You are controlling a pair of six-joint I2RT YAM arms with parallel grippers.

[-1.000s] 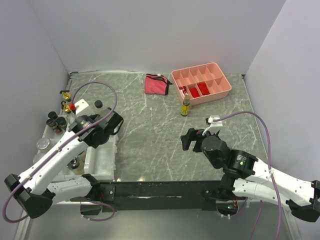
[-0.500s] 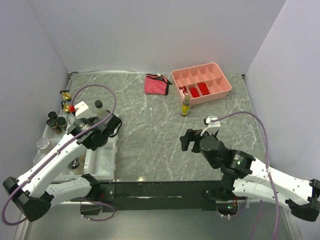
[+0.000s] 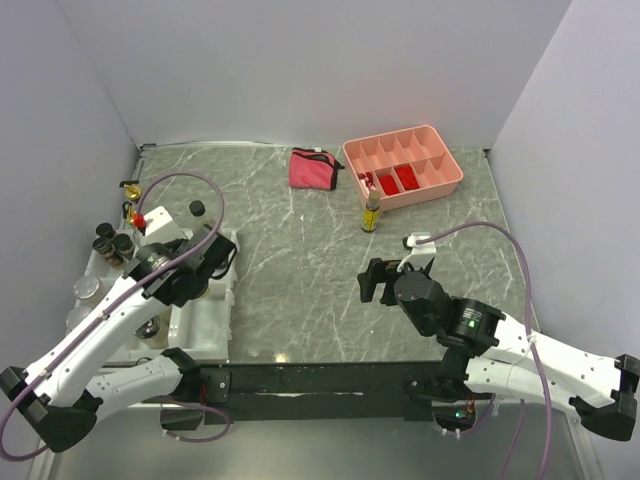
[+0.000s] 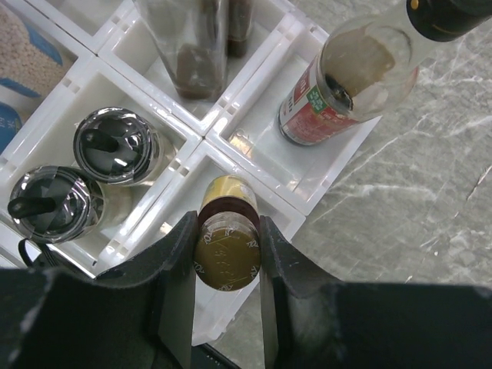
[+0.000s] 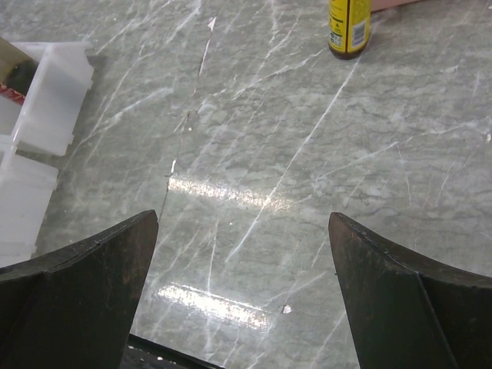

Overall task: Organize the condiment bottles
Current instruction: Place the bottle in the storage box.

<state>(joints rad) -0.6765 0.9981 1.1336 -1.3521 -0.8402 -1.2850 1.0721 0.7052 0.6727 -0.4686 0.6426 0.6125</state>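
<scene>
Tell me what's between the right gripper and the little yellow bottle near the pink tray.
Nothing stands there. In the right wrist view, only bare marble table runs from the open right gripper to the yellow bottle.

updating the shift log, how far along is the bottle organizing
Partly done. Two black-lidded jars, a red-labelled bottle and a tall bottle of dark liquid sit in the white organizer. In hand: the left pincer is shut on a small gold-capped bottle above a compartment. Remaining: the yellow bottle stands on the table near the pink tray, and the right pincer is open and empty.
</scene>
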